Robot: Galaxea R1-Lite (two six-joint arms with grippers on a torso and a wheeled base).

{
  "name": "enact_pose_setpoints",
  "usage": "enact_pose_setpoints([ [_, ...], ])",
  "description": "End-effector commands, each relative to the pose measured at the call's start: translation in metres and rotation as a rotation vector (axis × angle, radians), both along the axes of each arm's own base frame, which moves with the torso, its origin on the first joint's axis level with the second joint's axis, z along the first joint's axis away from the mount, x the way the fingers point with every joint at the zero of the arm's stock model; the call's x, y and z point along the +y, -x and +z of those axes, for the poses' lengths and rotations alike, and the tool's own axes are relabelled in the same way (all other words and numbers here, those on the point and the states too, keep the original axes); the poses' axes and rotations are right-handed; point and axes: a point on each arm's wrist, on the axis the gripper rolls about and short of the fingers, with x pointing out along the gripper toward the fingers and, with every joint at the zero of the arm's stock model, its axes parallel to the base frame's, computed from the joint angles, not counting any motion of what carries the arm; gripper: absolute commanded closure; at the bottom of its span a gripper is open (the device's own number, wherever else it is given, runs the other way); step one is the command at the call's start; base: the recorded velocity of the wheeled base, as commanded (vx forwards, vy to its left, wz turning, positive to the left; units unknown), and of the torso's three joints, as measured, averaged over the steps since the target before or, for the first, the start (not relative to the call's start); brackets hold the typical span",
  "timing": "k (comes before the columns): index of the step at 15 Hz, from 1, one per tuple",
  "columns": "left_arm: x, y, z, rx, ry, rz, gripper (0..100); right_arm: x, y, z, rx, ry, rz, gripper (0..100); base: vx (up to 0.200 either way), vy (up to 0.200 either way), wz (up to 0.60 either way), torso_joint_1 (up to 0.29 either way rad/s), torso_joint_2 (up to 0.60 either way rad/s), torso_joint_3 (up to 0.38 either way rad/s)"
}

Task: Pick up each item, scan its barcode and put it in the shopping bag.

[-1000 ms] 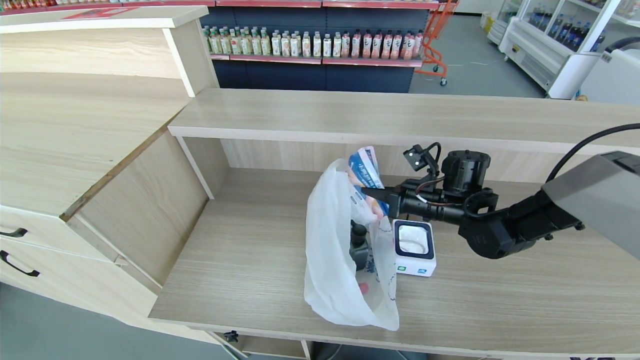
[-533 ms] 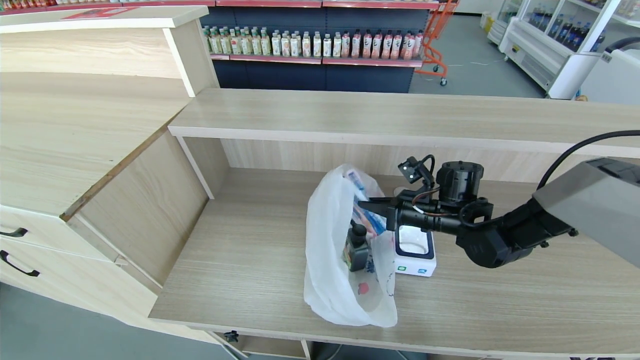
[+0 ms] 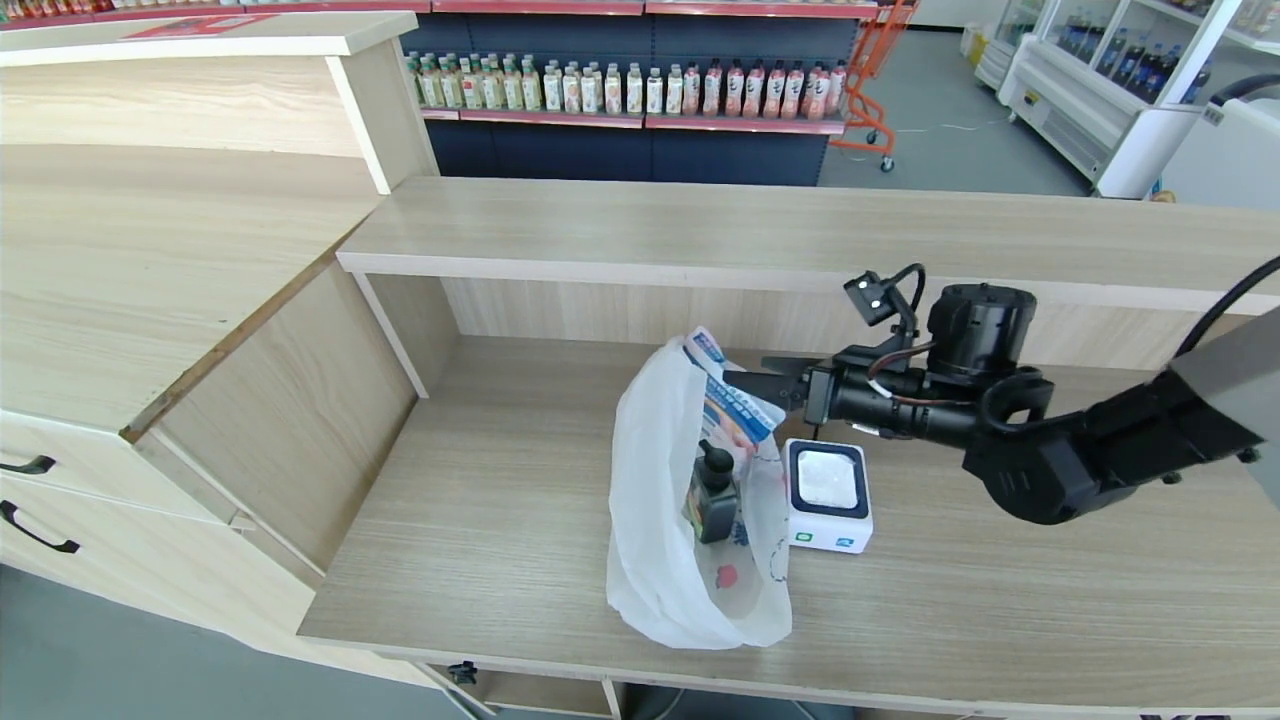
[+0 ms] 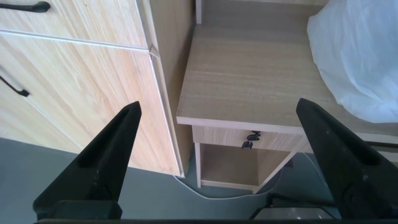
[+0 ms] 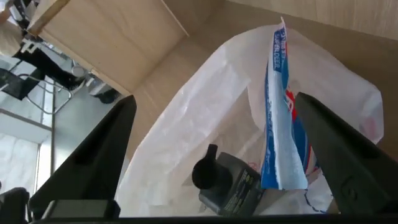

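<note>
Right claw [image 3: 747, 372] wide open, empty, at bag [image 3: 650, 500] mouth; packet [image 3: 728, 405] stands inside, likely propped by bag wall; scanner [image 3: 827, 495] just beside.

Shopping bag [image 3: 650, 520]: thin, translucent white plastic film, creased and faintly glossy, around a glossy printed packet [image 3: 735, 415] and a dark, smooth plastic pump bottle [image 3: 712, 495]. Counter [image 3: 500, 520]: pale wood-grain board, smooth and matt. Scanner [image 3: 828, 497]: white moulded plastic, its 1 top window glossy in a dark frame.
</note>
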Motion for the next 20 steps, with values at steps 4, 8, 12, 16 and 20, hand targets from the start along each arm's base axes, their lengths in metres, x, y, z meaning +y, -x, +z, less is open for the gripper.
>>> enact_pose_setpoints([
  [4, 0.000, 0.000, 0.000, 0.000, 0.000, 0.000, 0, -0.077, 0.112, 0.053, -0.064, -0.014, -0.147, 0, 0.000, 0.000, 0.00, 0.000, 0.00, 0.000],
  [8, 0.000, 0.000, 0.000, 0.001, 0.000, 0.000, 0, -0.119, 0.166, 0.045, -0.141, 0.080, -0.383, 0, 0.000, 0.000, 0.00, 0.000, 0.00, 0.000],
  [12, 0.000, 0.000, 0.000, 0.000, 0.000, 0.000, 0, -0.130, 0.240, 0.022, -0.184, 0.130, -0.688, 0, 0.000, 0.000, 0.00, 0.000, 0.00, 0.000],
  [16, 0.000, 0.000, 0.000, 0.001, 0.000, 0.000, 0, -0.134, 0.301, -0.008, -0.235, 0.196, -0.888, 0, 0.000, 0.000, 0.00, 0.000, 0.00, 0.000],
  [20, 0.000, 0.000, 0.000, 0.001, 0.000, 0.000, 0, -0.138, 0.351, -0.028, -0.330, 0.219, -1.069, 0, 0.000, 0.000, 0.00, 0.000, 0.00, 0.000],
])
